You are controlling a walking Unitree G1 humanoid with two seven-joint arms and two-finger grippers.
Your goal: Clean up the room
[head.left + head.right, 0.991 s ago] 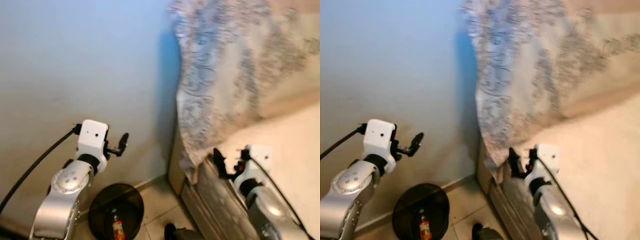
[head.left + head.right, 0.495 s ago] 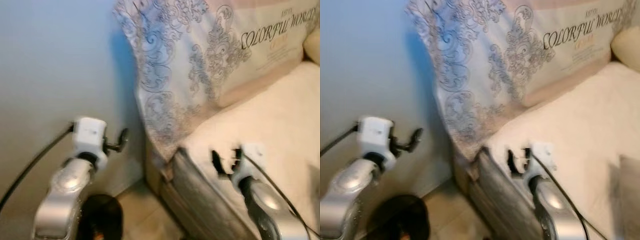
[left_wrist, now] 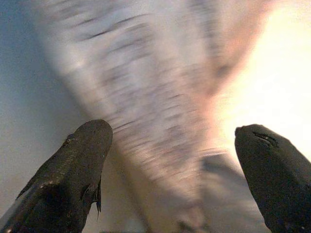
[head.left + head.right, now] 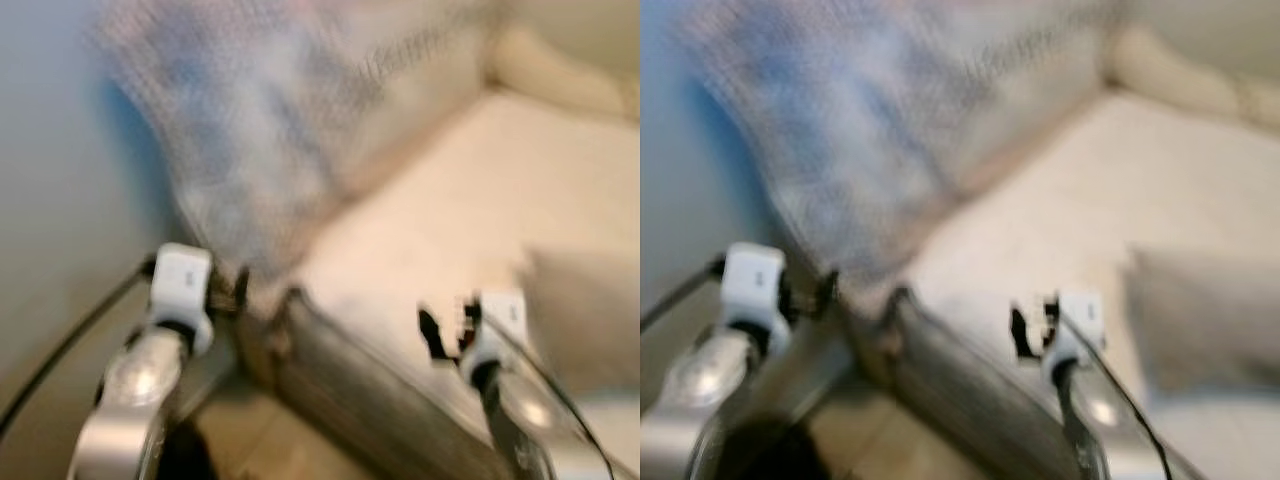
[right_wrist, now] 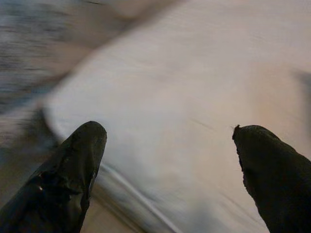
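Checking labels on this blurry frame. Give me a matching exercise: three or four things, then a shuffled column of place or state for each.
Things:
1. left gripper
2. right gripper
3. patterned pillow
4. grey cushion

Place or state:
A. lies flat on the cream bed, toward the robot's right
B. open, above the cream bed top
C. stands against the wall at the head of the bed
D. open, facing the patterned pillow beside the bed's corner

Pairs: 1-D, 2-B, 3-C, 4-A
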